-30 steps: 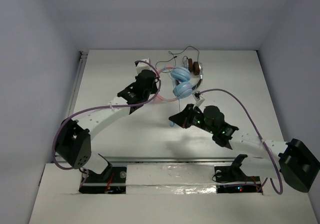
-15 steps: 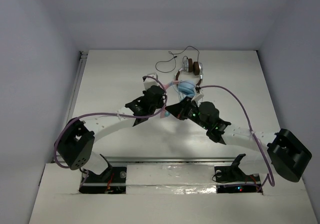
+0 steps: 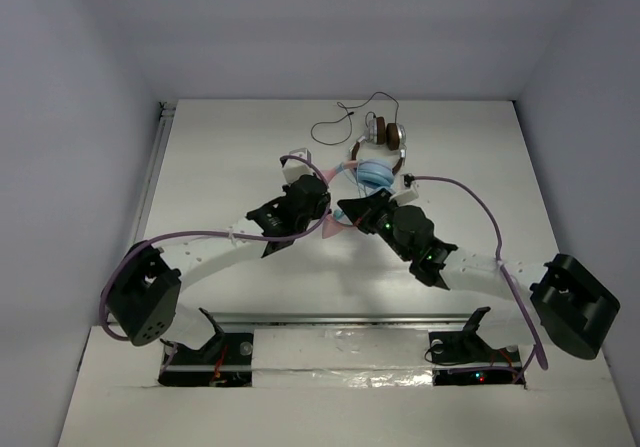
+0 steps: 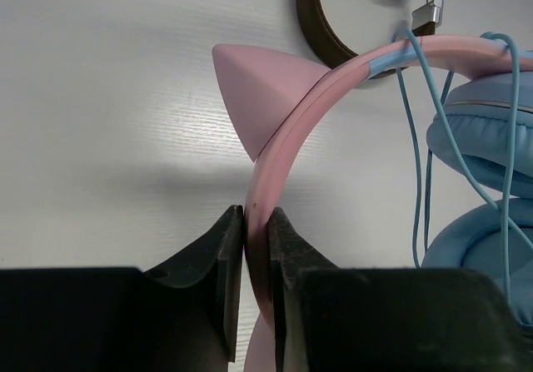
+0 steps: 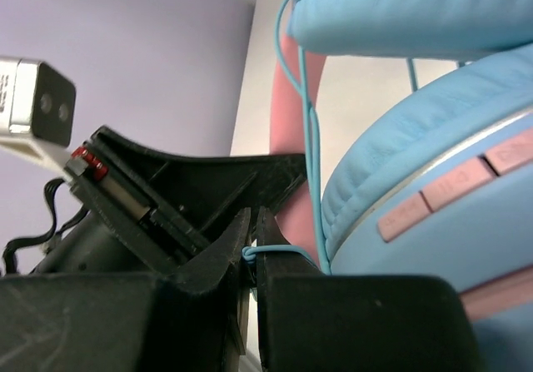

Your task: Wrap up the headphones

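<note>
Headphones [image 3: 375,175] with round light blue ear cups [image 5: 416,164], a pink headband [image 4: 283,139] and a thin light blue cable [image 5: 301,81] sit between the two end effectors, near the middle of the white counter [image 3: 230,147].

The left end effector [image 4: 256,214] is closed almost fully, and its two black fingers [image 4: 218,255] pinch the pink headband edge-on. The band curves up and to the right from the grip. A pink cat-ear point [image 4: 258,89] stands on the band just beyond the fingertips. The padded cups lie to the right of the grip, with the cable draped in loops over the band and the cups.

The right end effector [image 5: 252,222] is clamped nearly flat on a strand of the thin light blue cable, which crosses the narrow slit between its fingers. One ear cup with pink buttons fills the view just beside this grip, and the pink band rises behind it.

From above, the left arm [image 3: 200,242] reaches forward and inward from its raised elbow at the left. The right arm [image 3: 480,267] mirrors it from the right, so the two tips meet in front of the cups.

Brown headphones with white-sided cups [image 3: 388,132] lie just beyond, touching or nearly touching the blue pair. Their dark cable [image 3: 340,117] trails off to the left.
</note>
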Controlling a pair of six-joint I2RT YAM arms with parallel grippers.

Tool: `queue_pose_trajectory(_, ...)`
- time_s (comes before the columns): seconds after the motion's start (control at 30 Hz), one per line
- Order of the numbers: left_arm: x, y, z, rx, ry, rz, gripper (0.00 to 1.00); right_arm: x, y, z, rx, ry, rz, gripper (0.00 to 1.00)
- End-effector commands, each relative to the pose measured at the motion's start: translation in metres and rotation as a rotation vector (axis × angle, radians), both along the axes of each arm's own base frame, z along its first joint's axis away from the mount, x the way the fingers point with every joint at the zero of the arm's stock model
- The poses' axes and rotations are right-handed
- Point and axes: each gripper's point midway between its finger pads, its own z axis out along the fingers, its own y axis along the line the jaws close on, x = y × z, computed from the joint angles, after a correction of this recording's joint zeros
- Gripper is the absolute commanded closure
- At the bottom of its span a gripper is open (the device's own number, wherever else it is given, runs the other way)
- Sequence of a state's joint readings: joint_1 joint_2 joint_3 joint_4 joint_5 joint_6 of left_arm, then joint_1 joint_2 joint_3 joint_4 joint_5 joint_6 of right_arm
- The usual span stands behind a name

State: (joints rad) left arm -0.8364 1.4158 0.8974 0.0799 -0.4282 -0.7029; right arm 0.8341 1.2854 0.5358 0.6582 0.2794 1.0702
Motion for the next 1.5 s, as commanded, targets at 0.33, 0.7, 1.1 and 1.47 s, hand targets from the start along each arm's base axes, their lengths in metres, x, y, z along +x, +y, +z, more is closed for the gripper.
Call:
queue_pose_trajectory(0.33,0.009,-0.024,0.050,0.045,-0.029,-0.076,1.00,0.026,0.010,-0.018,-0.118,0.054,-0.114,0.87)
queue_pose_trajectory(0.7,0.021,-0.017,0.024,0.079,0.034,-0.116,1.00,0.020,0.010,-0.040,-0.255,0.125,-0.085,0.63)
queue_pose_trajectory(1.1,0.033,-0.010,0.020,0.050,0.048,-0.158,1.00,0.001,0.028,-0.023,-0.368,0.148,0.094,0.59)
queue_pose_trajectory(1.47,0.035,0.001,0.024,0.039,0.042,-0.155,1.00,-0.021,0.036,0.007,-0.385,0.105,0.244,0.39)
